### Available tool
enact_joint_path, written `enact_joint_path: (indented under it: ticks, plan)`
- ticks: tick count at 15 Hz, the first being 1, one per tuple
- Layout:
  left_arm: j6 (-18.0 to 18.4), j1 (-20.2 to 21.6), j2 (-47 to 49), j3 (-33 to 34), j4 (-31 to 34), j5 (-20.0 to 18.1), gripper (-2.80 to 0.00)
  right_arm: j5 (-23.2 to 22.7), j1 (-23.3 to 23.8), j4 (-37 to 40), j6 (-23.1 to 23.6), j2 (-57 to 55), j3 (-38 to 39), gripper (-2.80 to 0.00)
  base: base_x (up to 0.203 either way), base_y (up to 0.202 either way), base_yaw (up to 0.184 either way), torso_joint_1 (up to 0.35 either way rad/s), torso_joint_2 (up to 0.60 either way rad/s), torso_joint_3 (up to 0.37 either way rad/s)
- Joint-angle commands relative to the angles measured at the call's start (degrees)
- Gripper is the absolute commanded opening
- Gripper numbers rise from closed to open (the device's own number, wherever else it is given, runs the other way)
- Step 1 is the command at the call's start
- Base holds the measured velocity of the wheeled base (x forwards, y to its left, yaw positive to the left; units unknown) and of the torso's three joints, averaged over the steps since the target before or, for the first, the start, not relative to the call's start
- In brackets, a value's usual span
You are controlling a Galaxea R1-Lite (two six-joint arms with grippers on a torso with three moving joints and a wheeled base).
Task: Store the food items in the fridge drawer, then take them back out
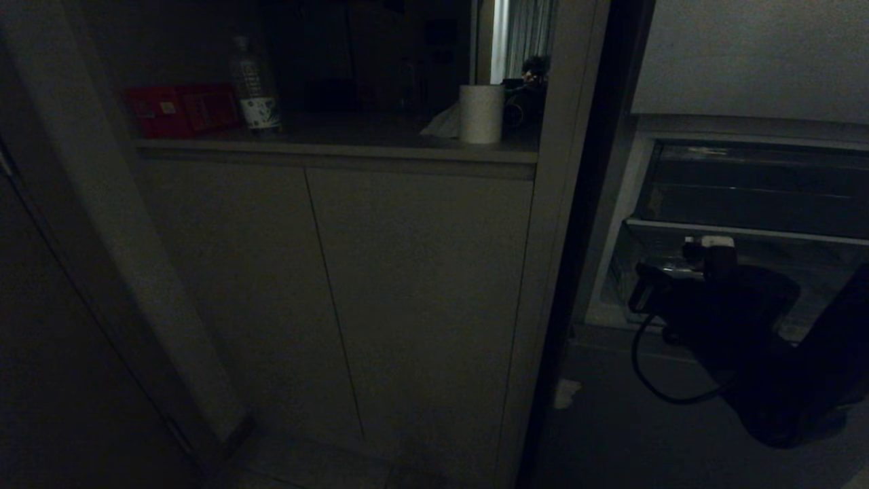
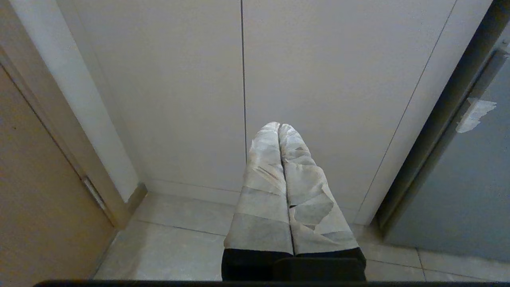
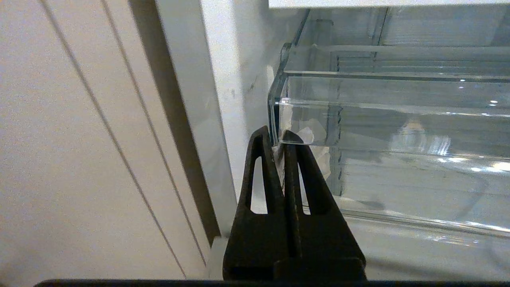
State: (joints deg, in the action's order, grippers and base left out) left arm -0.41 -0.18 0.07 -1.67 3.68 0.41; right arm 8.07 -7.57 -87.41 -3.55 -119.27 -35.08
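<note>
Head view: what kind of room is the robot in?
Probably a kitchen at home. An open fridge with a clear fridge drawer stands beside pale cabinet doors, and a counter niche holds a paper towel roll and a bottle.

Shelf: box, bottle, roll

In the head view the right arm is a dark mass covering the middle of the fridge drawer, and the picture's right edge cuts off the drawer and the darker bin above it. The bottle and red box on the counter sit in shadow, their labels unreadable. In the right wrist view the right gripper hides the drawer's near corner, so contact cannot be told. The left gripper base is cropped by the frame.
</note>
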Motion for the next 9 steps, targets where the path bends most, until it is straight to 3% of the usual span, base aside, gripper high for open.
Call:
enact_joint_path:
  ticks: [1,2,3,9]
  plan:
    - [-0.02,0.01,0.01,0.00,0.01,0.02,-2.80,0.26,0.01,-0.25,0.28,0.71,3.84,-2.80,0.000,0.000,0.000,0.000,0.00,0.000]
    - [-0.02,0.01,0.01,0.00,0.06,0.02,-2.80,0.26,0.01,-0.25,0.28,1.91,5.38,-1.27,0.000,0.000,0.000,0.000,0.00,0.000]
    - [-0.02,0.01,0.01,0.00,0.01,0.02,-2.80,0.26,0.01,-0.25,0.00,3.19,6.62,0.00,0.000,0.000,0.000,0.000,0.00,0.000]
    - [-0.02,0.01,0.01,0.00,0.01,0.02,-2.80,0.14,0.19,-0.25,-2.33,12.98,15.15,0.00,0.000,0.000,0.000,0.000,0.00,0.000]
